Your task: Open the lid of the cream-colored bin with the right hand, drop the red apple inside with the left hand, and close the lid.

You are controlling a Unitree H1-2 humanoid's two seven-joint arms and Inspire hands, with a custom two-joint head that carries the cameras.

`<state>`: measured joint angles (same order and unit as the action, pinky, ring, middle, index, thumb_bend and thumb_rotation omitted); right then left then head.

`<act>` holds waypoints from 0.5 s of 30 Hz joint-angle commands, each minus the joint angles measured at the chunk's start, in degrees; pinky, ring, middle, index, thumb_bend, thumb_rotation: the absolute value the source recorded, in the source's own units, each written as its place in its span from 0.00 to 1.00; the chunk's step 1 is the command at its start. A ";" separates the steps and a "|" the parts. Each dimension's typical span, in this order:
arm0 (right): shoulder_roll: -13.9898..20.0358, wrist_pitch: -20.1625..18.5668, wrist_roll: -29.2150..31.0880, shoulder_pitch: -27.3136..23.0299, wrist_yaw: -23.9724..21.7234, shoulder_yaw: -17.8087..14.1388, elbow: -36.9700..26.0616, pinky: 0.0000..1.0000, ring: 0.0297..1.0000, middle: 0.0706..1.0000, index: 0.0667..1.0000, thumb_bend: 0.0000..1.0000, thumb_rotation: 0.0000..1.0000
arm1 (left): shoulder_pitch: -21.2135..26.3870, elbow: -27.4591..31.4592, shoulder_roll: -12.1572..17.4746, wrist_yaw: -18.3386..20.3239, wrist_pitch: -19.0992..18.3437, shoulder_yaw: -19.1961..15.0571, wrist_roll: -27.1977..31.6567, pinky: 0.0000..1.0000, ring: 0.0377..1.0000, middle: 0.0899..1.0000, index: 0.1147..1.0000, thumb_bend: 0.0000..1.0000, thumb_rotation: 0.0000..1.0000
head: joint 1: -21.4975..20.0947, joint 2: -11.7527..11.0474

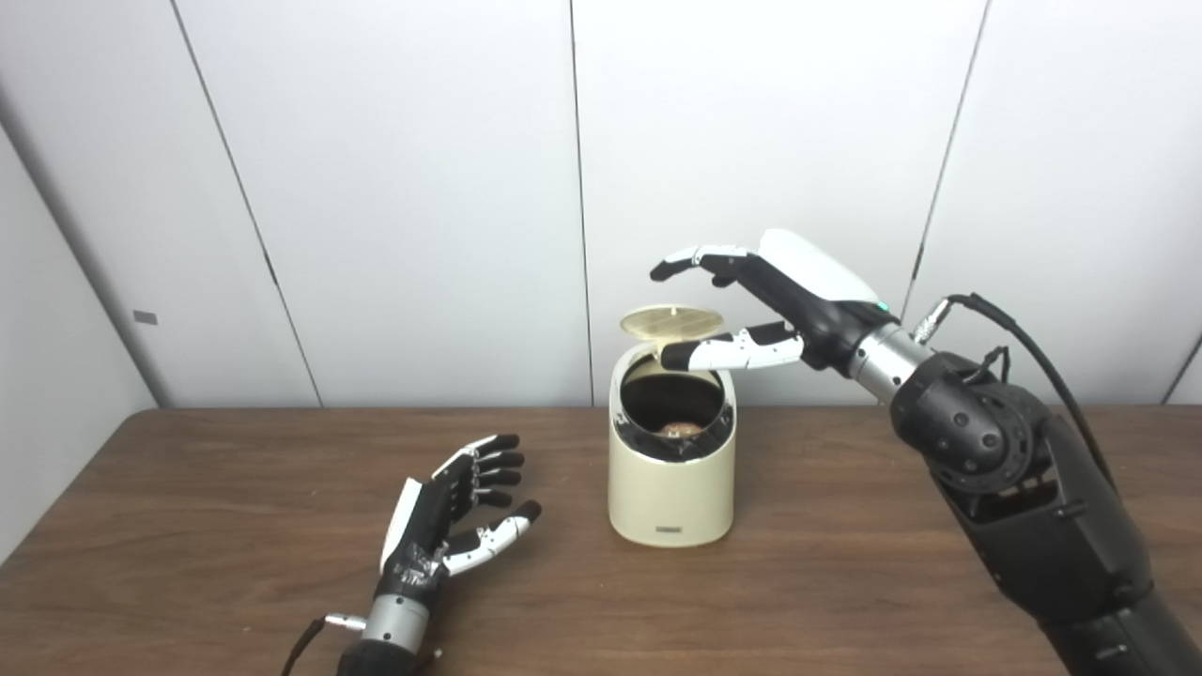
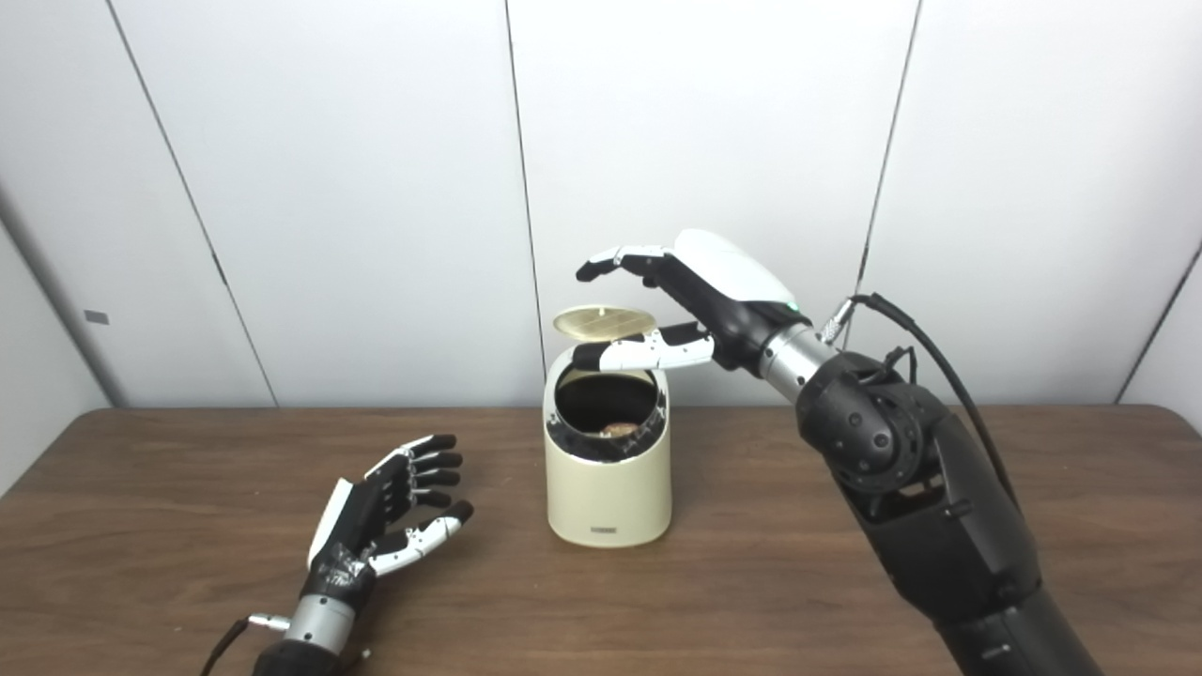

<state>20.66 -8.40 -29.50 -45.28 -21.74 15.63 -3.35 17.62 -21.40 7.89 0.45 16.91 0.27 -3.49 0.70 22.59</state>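
— How is the cream-colored bin (image 1: pixel 671 479) placed?
— It is stood upright on the counter (image 1: pixel 845 582), lid (image 1: pixel 672 322) raised, mouth tilted toward the camera; something reddish-brown (image 1: pixel 678 430) is seen inside.
— And the hands?
— The right hand (image 1: pixel 765 305) is held spread by the lid; the left hand (image 1: pixel 451 516) is held empty, fingers apart.

- No text, brand, number or sign can be read anywhere in either eye view.
- The cream-colored bin (image 1: pixel 670 474) carries a small dark strip low on its front wall, just above its base; it is too small and blurred to read as letters.
- A small grey rectangular tag (image 1: pixel 145 317) sits on the left wall panel; nothing legible shows on it.
- The right robot hand (image 1: pixel 765 305) shows a tiny green spot near its wrist, a light or mark and not a character.
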 commanded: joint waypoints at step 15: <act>5.44 1.17 -7.17 -1.43 -7.01 4.23 -1.46 0.94 0.95 0.80 0.78 0.76 0.84 | -2.98 -1.56 -1.09 -0.15 1.02 0.00 0.06 0.63 0.70 0.71 0.77 0.56 0.06 | 0.49 0.92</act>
<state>25.06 -8.49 -35.90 -44.65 -29.05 20.18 -3.44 17.30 -20.89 7.85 0.59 16.97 -0.04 -3.53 1.14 23.47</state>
